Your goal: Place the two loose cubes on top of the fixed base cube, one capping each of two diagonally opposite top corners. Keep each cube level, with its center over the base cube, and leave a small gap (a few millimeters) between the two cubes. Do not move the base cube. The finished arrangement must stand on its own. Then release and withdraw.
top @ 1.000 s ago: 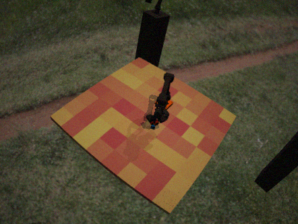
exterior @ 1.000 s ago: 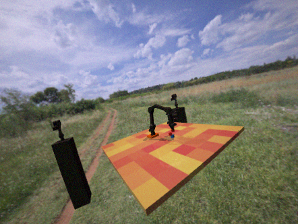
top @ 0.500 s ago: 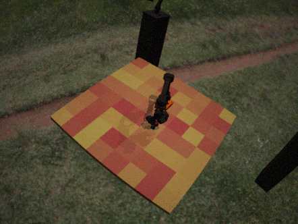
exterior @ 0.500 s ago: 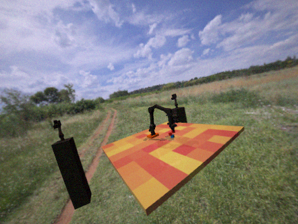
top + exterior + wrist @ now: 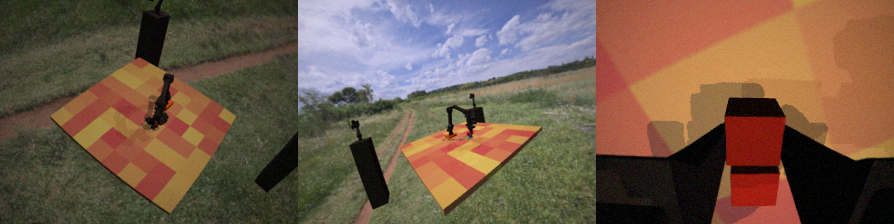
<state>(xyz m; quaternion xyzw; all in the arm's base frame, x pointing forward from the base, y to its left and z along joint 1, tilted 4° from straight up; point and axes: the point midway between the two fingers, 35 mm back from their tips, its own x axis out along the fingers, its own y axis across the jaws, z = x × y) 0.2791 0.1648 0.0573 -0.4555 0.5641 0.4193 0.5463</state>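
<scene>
The red cube [image 5: 755, 137] sits clamped between the dark fingers, held above the checkered table [image 5: 101, 148]. A second red face [image 5: 754, 189] shows just below it; whether they touch I cannot tell. In the exterior view something blue [image 5: 470, 136] lies beneath. Lowered off-centre, the cube could tip off, or nudge the base.

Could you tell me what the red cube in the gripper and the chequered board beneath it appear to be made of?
The red cube, clamped between the dark gripper fingers, looks like matte painted plastic or wood: flat, even colour, crisp edges, no glints. The red, orange and yellow chequered board seems a thin rigid slab with a matte painted finish, showing soft shadows but no reflections. Neither material is certain.
</scene>
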